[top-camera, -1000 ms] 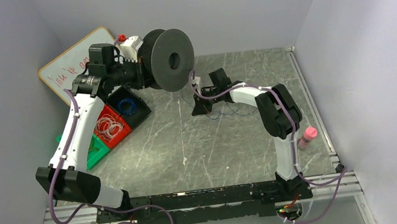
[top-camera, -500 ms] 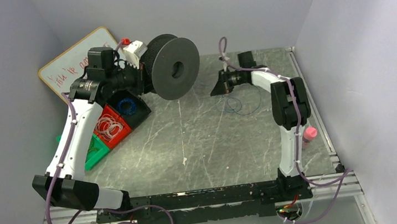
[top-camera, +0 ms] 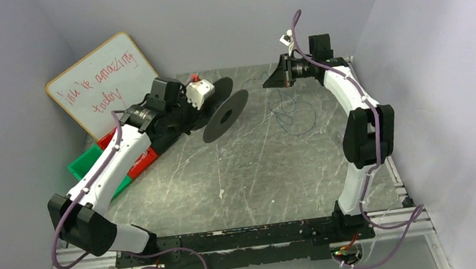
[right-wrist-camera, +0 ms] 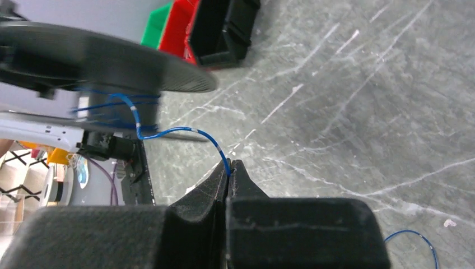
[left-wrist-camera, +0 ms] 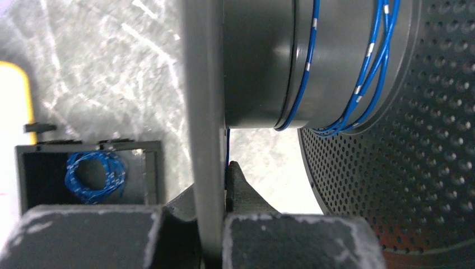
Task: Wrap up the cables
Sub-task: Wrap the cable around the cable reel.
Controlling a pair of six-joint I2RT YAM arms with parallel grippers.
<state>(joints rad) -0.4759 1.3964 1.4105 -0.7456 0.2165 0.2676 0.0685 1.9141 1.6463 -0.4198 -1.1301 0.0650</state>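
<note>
My left gripper (left-wrist-camera: 215,175) is shut on one flange of a black spool (left-wrist-camera: 257,61). Thin blue wire (left-wrist-camera: 341,73) is wound in a few turns on its hub. In the top view the spool (top-camera: 226,112) is held low over the table at the back left, in my left gripper (top-camera: 201,113). My right gripper (top-camera: 281,78) is at the far back right, shut on the blue wire (right-wrist-camera: 168,131), which runs from its tips (right-wrist-camera: 229,166) to the spool (right-wrist-camera: 101,53). Loose blue loops (top-camera: 290,112) lie on the table below it.
A whiteboard (top-camera: 100,82) leans at the back left. Green (top-camera: 84,167) and red (top-camera: 143,163) bins lie under my left arm. A black bin (left-wrist-camera: 151,168) holds another blue coil (left-wrist-camera: 92,175). Walls close in on three sides.
My left arm has lowered the spool toward the table and tilted it. My right gripper has moved back and to the right, drawing the blue wire out from the spool.
</note>
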